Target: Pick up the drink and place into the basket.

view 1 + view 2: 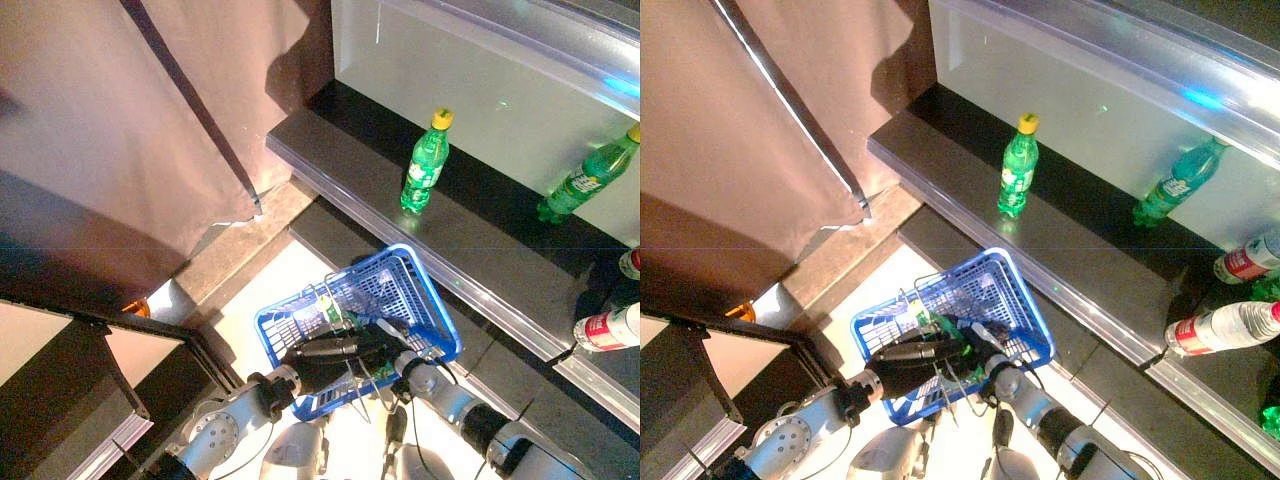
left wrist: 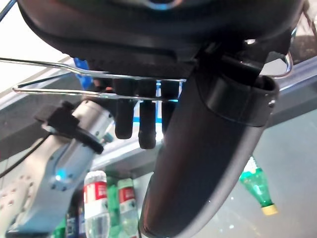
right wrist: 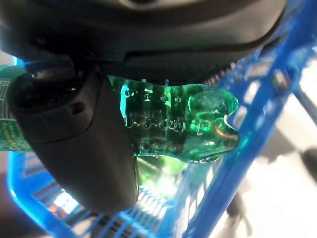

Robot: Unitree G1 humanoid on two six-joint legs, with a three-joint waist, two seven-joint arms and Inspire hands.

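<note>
My left hand point(image 1: 322, 356) is shut on the thin wire handles point(image 2: 99, 77) of the blue basket point(image 1: 405, 280) and holds it raised in front of me. My right hand point(image 1: 388, 345) is just beside it over the basket's near side. In the right wrist view the hand point(image 3: 79, 148) is shut on a green plastic bottle point(image 3: 178, 124), with thumb and fingers round its ribbed body. The bottle lies sideways above the basket's blue mesh point(image 3: 247, 124). A bit of the bottle shows between the two hands in the right eye view point(image 1: 926, 320).
On the dark shelf point(image 1: 340, 150) behind the basket stands a green bottle with a yellow cap point(image 1: 425, 162). Another green bottle point(image 1: 588, 178) leans at the right, and red-labelled bottles point(image 1: 610, 328) stand further right. A brown curtain point(image 1: 120, 120) hangs at the left.
</note>
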